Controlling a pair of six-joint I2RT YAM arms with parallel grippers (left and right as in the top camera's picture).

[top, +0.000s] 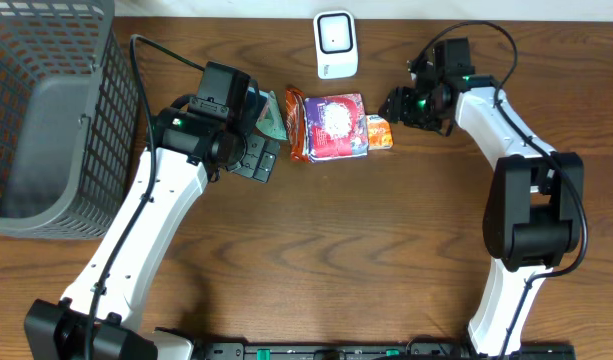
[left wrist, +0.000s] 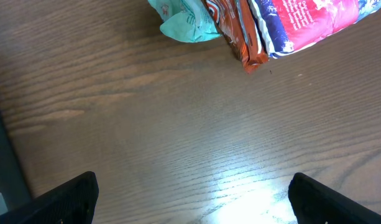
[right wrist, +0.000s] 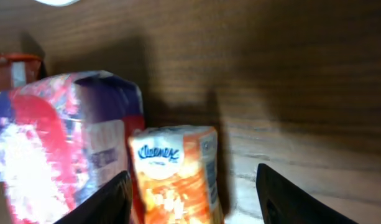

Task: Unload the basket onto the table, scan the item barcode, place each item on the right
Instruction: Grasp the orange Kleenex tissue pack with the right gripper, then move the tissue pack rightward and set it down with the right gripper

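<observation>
The right gripper (right wrist: 193,177) holds its fingers (right wrist: 112,202) apart astride the orange Kleenex pack (right wrist: 174,180), unclamped, with a gap on one side. The pack stands at 3 o'clock of a purple-and-red packet (right wrist: 59,143); the white scanner (top: 336,44) sits at their 12 o'clock. The left gripper (left wrist: 190,193) gapes wide over the table (left wrist: 178,124).

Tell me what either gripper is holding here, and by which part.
Nothing is held. The left gripper is open above the table. The right gripper straddles the orange Kleenex pack, jaws open, a gap visible at one side.
</observation>
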